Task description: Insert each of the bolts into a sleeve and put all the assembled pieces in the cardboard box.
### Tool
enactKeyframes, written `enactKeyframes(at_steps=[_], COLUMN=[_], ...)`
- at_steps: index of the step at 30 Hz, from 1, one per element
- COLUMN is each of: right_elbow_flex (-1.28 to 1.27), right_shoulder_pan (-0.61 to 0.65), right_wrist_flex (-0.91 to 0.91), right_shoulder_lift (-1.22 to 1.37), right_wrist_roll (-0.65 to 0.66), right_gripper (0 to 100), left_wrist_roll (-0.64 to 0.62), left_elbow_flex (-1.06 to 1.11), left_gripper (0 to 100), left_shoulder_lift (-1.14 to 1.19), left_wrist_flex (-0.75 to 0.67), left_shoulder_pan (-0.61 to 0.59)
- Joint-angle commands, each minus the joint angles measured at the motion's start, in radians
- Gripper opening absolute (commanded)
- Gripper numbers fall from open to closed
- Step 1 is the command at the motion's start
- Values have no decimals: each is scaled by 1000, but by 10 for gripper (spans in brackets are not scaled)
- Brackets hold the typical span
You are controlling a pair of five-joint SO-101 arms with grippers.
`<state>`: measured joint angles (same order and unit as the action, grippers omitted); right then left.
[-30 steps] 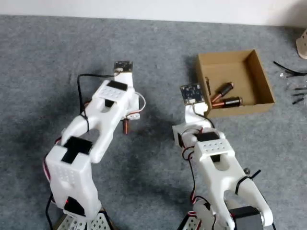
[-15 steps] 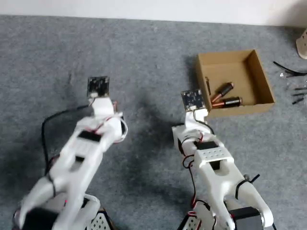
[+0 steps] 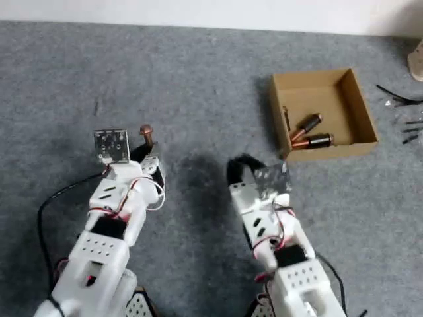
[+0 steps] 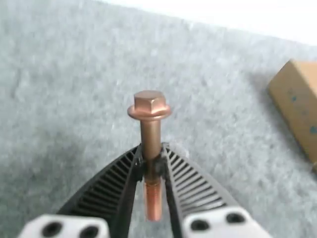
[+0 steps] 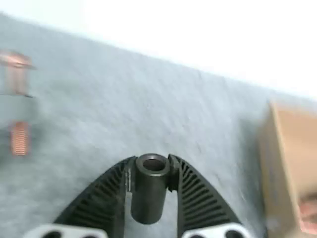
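- at about 9 o'clock on the grey carpeted table (image 3: 198, 72), seen from the high view, the left gripper (image 4: 152, 148) holds a copper-coloured bolt (image 4: 150, 131).
- the bolt's long axis stands roughly upright, across that gripper's fingers. its hex head sticks up above the fingertips, and the threaded end points down below the fingers toward the table.
- the left jaws are almost together, clamped on the bolt's shank between head and thread, and both ribbed black fingers (image 4: 116, 181) touch it.
- near the middle of the table the right gripper (image 5: 151, 159) holds a dark metal sleeve (image 5: 150, 193).
- the sleeve's long axis also stands roughly upright, across its own gripper's fingers. the round open bore is at the top end, facing up, and the other end points down below the fingers.
- the right jaws stand a little apart, as wide as the sleeve, and press on its two sides close to the open end.
- bolt and sleeve are well apart, with the bolt at roughly 10 o'clock from the sleeve.
- at 2 o'clock the open cardboard box (image 3: 276, 99) holds two assembled pieces (image 3: 306, 124). they lie side by side near its 6 o'clock wall, one lying about 8 to 2 o'clock and the other nearly 9 to 3.
- thin dark wires (image 3: 403, 122) lie at the 3 o'clock edge.
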<state>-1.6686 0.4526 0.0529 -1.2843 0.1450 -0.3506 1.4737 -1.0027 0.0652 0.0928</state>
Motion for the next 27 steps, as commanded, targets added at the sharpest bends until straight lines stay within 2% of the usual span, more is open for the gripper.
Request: enactKeyframes(at_steps=[1, 4, 9, 13, 19, 23, 27], right_elbow_flex=[-160, -157, -157, -157, -156, -156, -156], right_shoulder_pan=[85, 130, 150, 150, 150, 151, 150], right_wrist_flex=[-110, -170, -179, -179, -179, -179, -179], right_shoulder_lift=[-140, -179, -179, -179, -183, -183, -183], right_wrist_roll=[58, 60, 64, 66, 66, 66, 66], right_gripper=[4, 4, 4, 4, 4, 4, 4], left_wrist_roll=[0, -32, -253, -259, -259, -259, -259], left_elbow_flex=[16, 54, 163, 232, 223, 223, 223], left_gripper=[5, 5, 7, 7, 7, 8, 8], left_shoulder_lift=[-117, -231, -479, -694, -829, -809, -800], left_wrist_flex=[-68, -126, -203, -201, 41, 92, 112], left_shoulder_pan=[-24, -54, -44, 28, 182, 288, 334])
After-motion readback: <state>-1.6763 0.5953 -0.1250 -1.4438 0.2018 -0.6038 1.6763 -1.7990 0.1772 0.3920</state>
